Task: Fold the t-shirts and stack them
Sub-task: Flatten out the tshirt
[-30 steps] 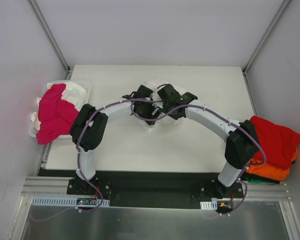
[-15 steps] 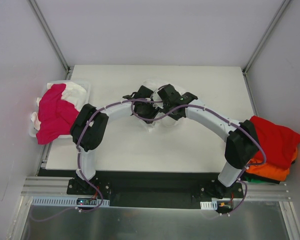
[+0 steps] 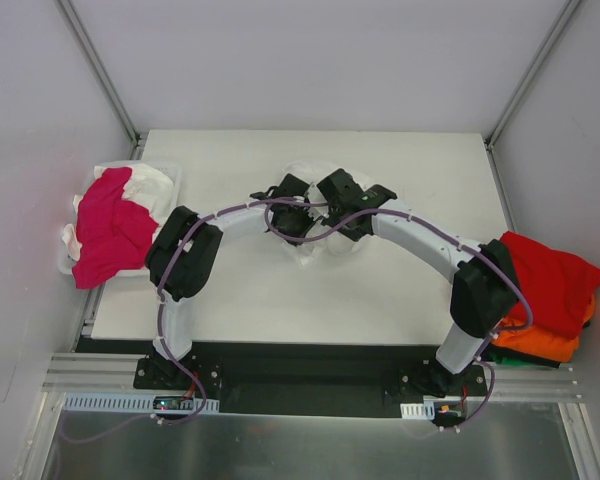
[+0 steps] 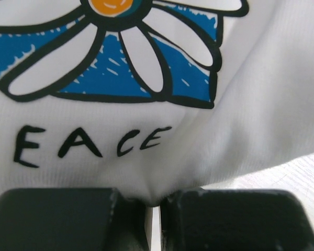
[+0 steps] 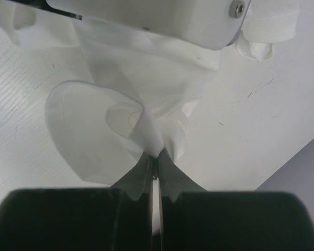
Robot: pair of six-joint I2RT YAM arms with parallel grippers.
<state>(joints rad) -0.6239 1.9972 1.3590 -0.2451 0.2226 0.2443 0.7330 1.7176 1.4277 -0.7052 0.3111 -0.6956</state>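
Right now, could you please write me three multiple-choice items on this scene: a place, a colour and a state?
1. Where does the magenta-pink t-shirt lie? A) at the table's left edge B) mid-table C) at its right edge
2. Which colour lies on top at the table's right edge? A) white B) red C) blue
3. How does the left gripper stand at the white daisy-print t-shirt? A) open above it B) shut on a fold C) shut, clear of it
Key: 1 A, the top view shows it draped there; 2 B, a red t-shirt covers the orange t-shirt; 3 B, the left wrist view shows cloth pinched in its jaws.
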